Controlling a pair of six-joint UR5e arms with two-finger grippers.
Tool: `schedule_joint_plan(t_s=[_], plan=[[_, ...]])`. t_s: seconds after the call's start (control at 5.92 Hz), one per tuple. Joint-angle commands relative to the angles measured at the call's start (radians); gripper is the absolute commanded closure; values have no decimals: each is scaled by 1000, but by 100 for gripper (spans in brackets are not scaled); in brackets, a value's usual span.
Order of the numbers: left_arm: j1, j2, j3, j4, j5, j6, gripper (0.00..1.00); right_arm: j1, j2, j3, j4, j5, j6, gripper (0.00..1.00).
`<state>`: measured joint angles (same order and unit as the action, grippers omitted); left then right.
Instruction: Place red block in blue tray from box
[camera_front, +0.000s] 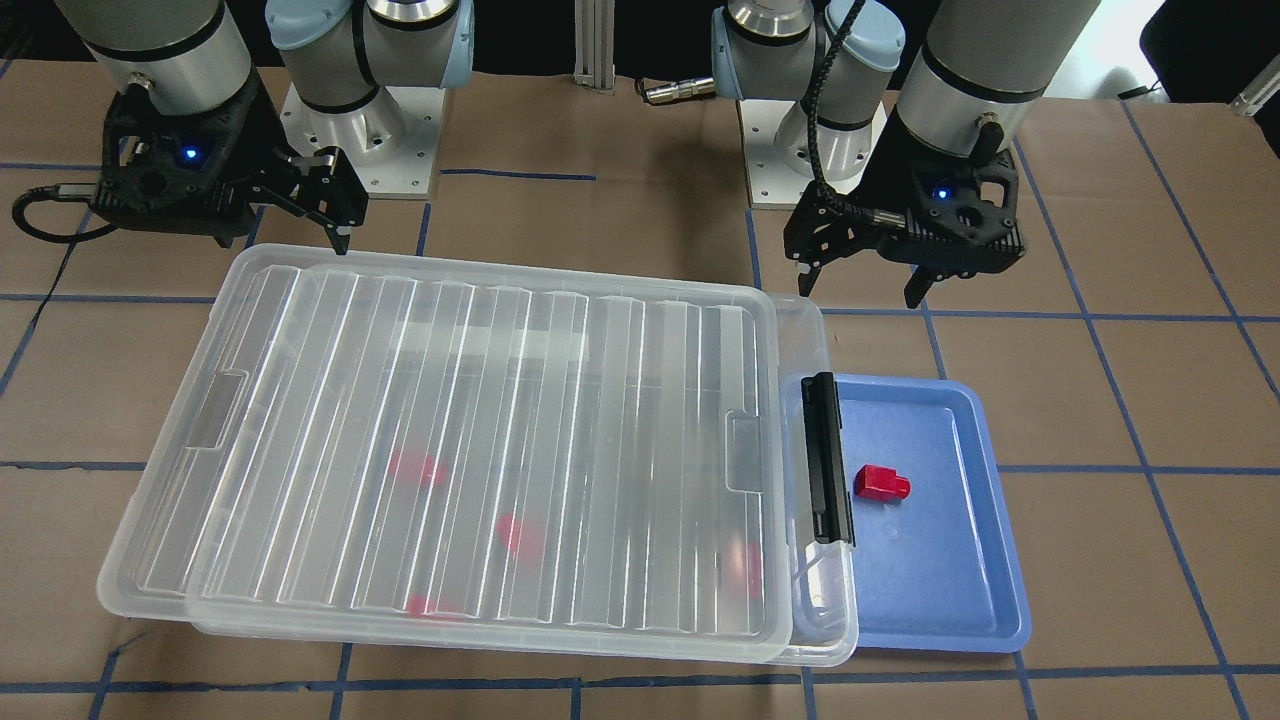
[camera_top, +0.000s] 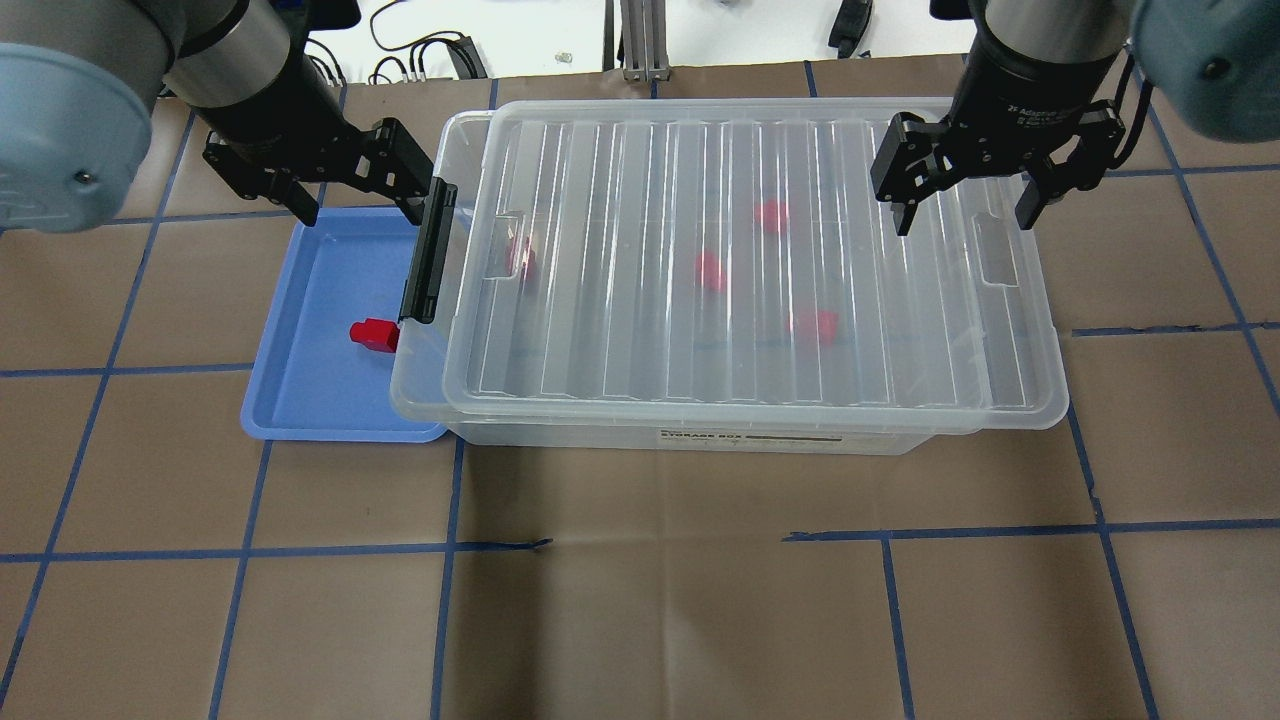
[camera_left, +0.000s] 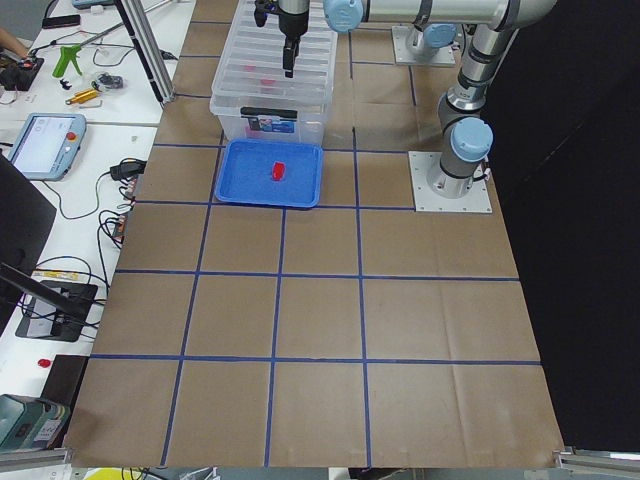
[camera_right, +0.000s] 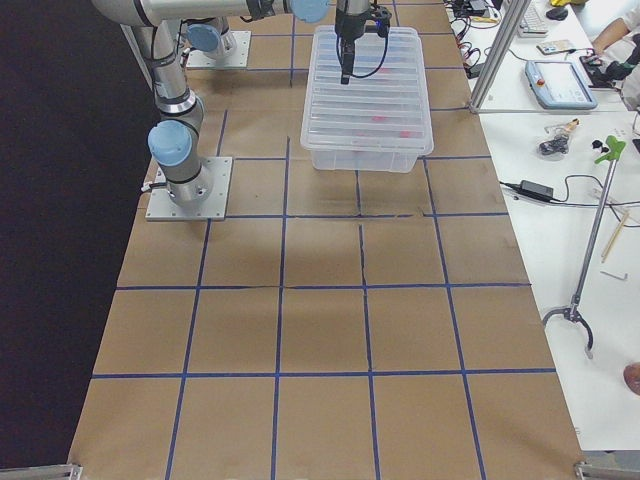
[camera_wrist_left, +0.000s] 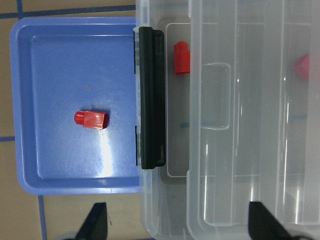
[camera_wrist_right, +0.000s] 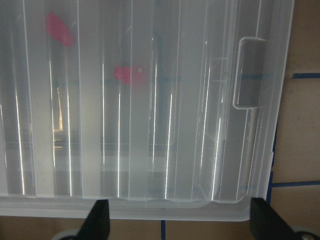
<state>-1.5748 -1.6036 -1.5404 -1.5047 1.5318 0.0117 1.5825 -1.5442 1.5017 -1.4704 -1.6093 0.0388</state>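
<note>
Lying in the shallow blue plastic tray (camera_top: 300, 290), toward its 3 o'clock rim in the overhead view, is the bright red plastic block (camera_top: 374, 335), just beside the clear plastic lidded box (camera_top: 740, 260). The left gripper (camera_top: 362, 212), at the tray's 12 o'clock, and the right gripper (camera_top: 963, 222), over the box's 2 o'clock end, both have their fingers spread and empty.

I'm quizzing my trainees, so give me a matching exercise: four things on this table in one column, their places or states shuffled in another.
1 small red plastic block outside the large clear plastic bin
2 ribbed translucent lid
3 black latch clip
4 right claw

A atop that bin
B open, holding nothing
C in the shallow blue plastic tray
D on the bin's end beside that tray

Pairs: 1-C, 2-A, 3-D, 4-B
</note>
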Motion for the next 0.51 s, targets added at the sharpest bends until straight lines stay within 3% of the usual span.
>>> schedule_joint_plan(t_s=[0.0, 0.34], plan=[[1, -7, 39, -63, 4, -58, 2, -7, -2, 3, -4, 0, 0, 0], [2, -3, 39, -63, 1, -44, 2, -7, -2, 3, -4, -1, -2, 0]])
